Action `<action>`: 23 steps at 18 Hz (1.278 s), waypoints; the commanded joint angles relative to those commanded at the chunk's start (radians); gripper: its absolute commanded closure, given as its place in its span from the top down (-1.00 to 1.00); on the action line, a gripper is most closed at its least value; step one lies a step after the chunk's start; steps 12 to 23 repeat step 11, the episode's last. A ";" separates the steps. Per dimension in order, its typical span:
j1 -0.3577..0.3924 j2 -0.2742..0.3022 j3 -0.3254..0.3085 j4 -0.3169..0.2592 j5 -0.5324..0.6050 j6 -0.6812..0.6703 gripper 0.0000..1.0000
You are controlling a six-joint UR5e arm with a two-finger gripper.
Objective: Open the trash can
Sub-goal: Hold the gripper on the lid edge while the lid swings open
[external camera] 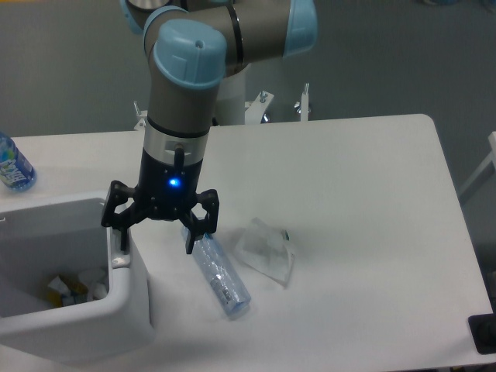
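Note:
The trash can (pixel 128 310) is a large white boxy bin at the lower left of the table. Its inside shows from above, with several bits of rubbish (pixel 66 288) in it. A white panel (pixel 46 213), which may be the lid, stands along its far side. A small grey latch (pixel 120 260) sits on its right rim. My gripper (pixel 155 240) points down over that right rim, open and empty. Its left finger (pixel 118 232) is just above the latch and its right finger (pixel 194 236) is over the table beside the can.
A clear plastic bottle (pixel 221 275) lies on the table right of the can, under my right finger. A crumpled clear plastic wrapper (pixel 267 252) lies beside it. A blue-labelled bottle (pixel 12 167) stands at the left edge. A black object (pixel 484 335) sits at the bottom right corner.

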 joint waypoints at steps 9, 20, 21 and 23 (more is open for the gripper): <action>0.141 0.066 0.055 -0.024 0.230 0.187 1.00; 0.187 0.084 0.039 -0.063 0.233 0.276 1.00; 0.187 0.084 0.039 -0.063 0.233 0.276 1.00; 0.187 0.084 0.039 -0.063 0.233 0.276 1.00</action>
